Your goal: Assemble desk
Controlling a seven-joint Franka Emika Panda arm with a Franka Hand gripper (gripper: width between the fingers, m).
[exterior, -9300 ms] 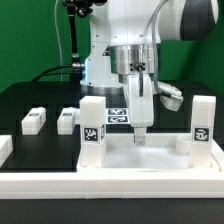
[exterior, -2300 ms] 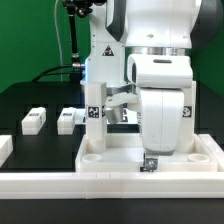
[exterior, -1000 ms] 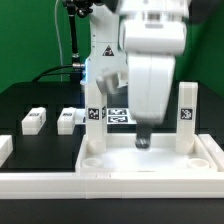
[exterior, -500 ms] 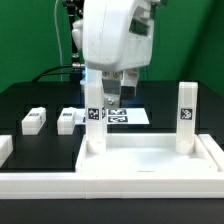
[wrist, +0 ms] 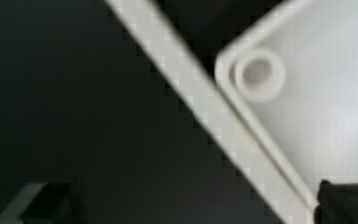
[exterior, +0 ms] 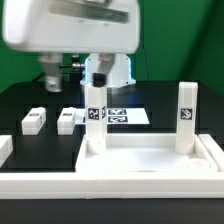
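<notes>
The white desk top [exterior: 150, 158] lies rim up on the black table. Two white tagged legs stand upright in its far corners, one at the exterior view's left [exterior: 95, 124] and one at the right [exterior: 185, 117]. Two more legs [exterior: 33, 121] [exterior: 68, 119] lie loose on the table to the left. The arm's blurred white body [exterior: 70, 30] fills the top of the exterior view, high above the loose legs. In the wrist view my gripper [wrist: 190, 205] is open and empty, its dark fingertips [wrist: 34, 200] far apart above a desk top corner with a round hole [wrist: 256, 72].
The marker board [exterior: 126, 116] lies flat behind the desk top. A long white rail [exterior: 110, 187] runs along the front edge, and a white piece [exterior: 4, 148] sits at the far left. The rail's strip [wrist: 185, 105] crosses the wrist view beside black table.
The arm has risen from between the upright legs and swung up and to the exterior view's left, away from the desk top. The right leg stays upright. The loose legs have not moved.
</notes>
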